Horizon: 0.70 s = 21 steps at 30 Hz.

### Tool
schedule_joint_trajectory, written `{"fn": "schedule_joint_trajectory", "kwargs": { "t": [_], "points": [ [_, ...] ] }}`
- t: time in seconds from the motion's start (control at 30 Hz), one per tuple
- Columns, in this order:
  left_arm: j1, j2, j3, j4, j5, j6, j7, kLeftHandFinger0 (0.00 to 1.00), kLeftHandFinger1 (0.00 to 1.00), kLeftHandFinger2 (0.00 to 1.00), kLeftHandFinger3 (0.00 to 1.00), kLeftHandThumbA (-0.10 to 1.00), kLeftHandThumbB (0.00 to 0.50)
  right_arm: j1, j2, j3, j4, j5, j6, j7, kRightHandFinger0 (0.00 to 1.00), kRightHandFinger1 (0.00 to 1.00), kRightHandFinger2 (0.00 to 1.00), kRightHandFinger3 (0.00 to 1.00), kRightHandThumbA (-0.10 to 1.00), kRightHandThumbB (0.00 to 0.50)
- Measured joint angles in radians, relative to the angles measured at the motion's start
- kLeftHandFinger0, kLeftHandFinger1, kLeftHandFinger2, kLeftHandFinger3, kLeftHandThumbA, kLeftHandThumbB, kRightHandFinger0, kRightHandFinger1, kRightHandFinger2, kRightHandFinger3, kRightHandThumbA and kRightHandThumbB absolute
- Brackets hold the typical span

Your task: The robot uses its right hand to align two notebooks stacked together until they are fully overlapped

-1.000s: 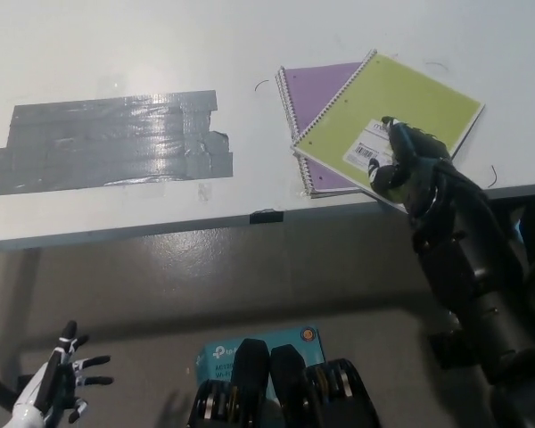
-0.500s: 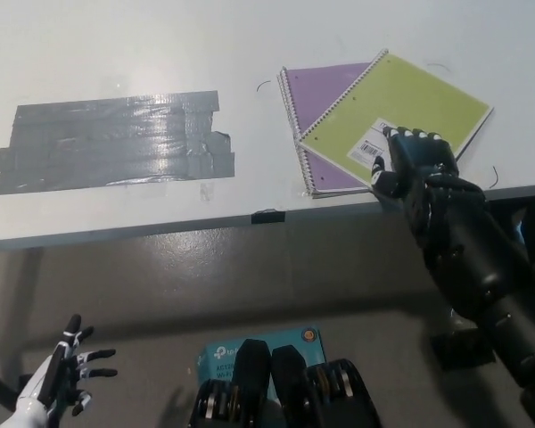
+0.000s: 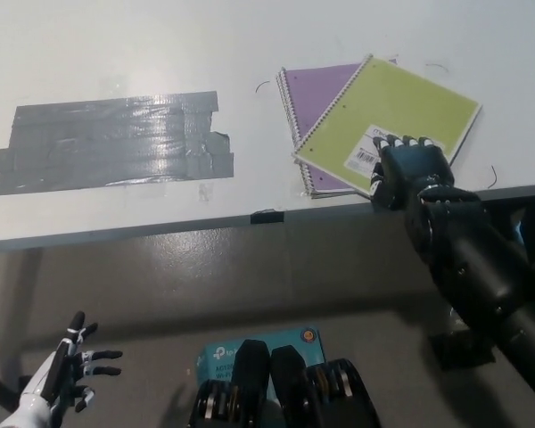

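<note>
The green notebook (image 3: 388, 111) is light, flat and fairly stiff, likely to slide easily under a push near its corner. Spiral-bound with a white label, it lies skewed across the purple notebook (image 3: 316, 98) near the tabletop (image 3: 160, 53) edge. The right robot hand (image 3: 408, 165) presses flat on its near corner, gripping nothing. The left robot hand (image 3: 64, 374) rests low, fingers spread.

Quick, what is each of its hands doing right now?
Left hand: open, fingers spread, holding nothing, below the table edge.
Right hand: resting on the green notebook; open.
</note>
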Motion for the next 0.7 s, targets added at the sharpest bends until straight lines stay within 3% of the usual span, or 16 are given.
{"fn": "schedule_joint_trajectory", "kwargs": {
  "t": [0.47, 0.7],
  "points": [
    [0.0, 0.0, -0.003, 0.003, 0.005, -0.006, 0.0, 0.52, 0.59, 0.58, 1.0, 1.0, 0.5, 0.008, -0.17, 0.131, -0.016, -0.005, -0.266, -0.077, 1.0, 1.0, 1.0, 1.0, 1.0, 0.5],
    [0.0, 0.001, -0.002, 0.003, 0.009, -0.012, -0.001, 0.52, 0.6, 0.59, 1.0, 1.0, 0.5, -0.019, -0.256, 0.202, 0.023, -0.029, -0.408, -0.148, 1.0, 1.0, 1.0, 1.0, 1.0, 0.5]
  ]
}}
